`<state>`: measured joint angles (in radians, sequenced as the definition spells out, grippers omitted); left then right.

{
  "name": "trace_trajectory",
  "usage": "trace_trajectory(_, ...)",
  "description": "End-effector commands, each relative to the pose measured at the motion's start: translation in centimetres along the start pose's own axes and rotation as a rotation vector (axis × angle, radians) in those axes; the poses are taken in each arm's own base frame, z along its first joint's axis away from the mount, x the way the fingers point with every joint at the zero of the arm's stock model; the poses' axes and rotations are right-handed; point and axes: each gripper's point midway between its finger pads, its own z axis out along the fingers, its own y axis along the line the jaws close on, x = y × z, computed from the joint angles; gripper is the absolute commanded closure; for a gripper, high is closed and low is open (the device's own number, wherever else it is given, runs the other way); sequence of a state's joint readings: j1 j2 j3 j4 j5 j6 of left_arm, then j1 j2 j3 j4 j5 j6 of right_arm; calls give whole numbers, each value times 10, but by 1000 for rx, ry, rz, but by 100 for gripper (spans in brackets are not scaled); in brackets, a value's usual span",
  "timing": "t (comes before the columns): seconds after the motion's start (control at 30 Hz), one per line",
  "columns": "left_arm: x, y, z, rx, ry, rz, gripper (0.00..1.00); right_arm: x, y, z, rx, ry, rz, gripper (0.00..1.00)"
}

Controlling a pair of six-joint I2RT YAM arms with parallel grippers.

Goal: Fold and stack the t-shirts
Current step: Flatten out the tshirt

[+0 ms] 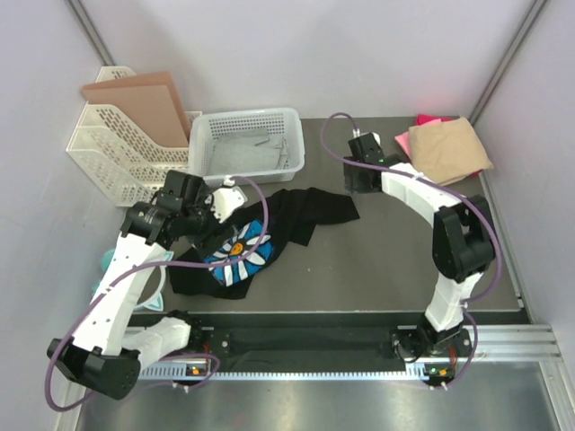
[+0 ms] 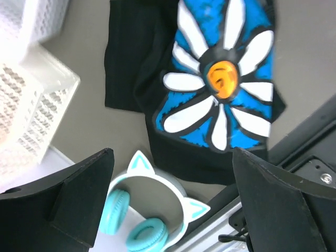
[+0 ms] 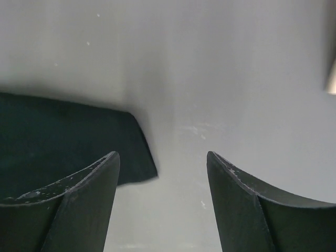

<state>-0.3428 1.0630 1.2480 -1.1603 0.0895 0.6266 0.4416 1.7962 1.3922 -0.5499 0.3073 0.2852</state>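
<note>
Worrying me first: the headphones lie just beside the black t-shirt, so a low grab on the left could snag them. The shirt is bunched, print up, and a pinch may catch several layers. My left gripper hangs above it, jaws wide, empty. The right gripper, fairly wide, holds nothing beside the shirt's corner. The tan t-shirt rests folded on the pink t-shirt, far right.
</note>
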Motion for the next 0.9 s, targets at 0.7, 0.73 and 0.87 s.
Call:
trace_trajectory(0.7, 82, 84, 114, 29, 164, -513, 1, 46, 43, 48, -191, 116, 65, 51)
trace_trajectory(0.73, 82, 84, 117, 36, 168, -514, 1, 48, 44, 49, -194, 122, 67, 54)
trace_trajectory(0.87, 95, 81, 132, 58, 221, -533, 1, 61, 48, 55, -206, 149, 75, 63)
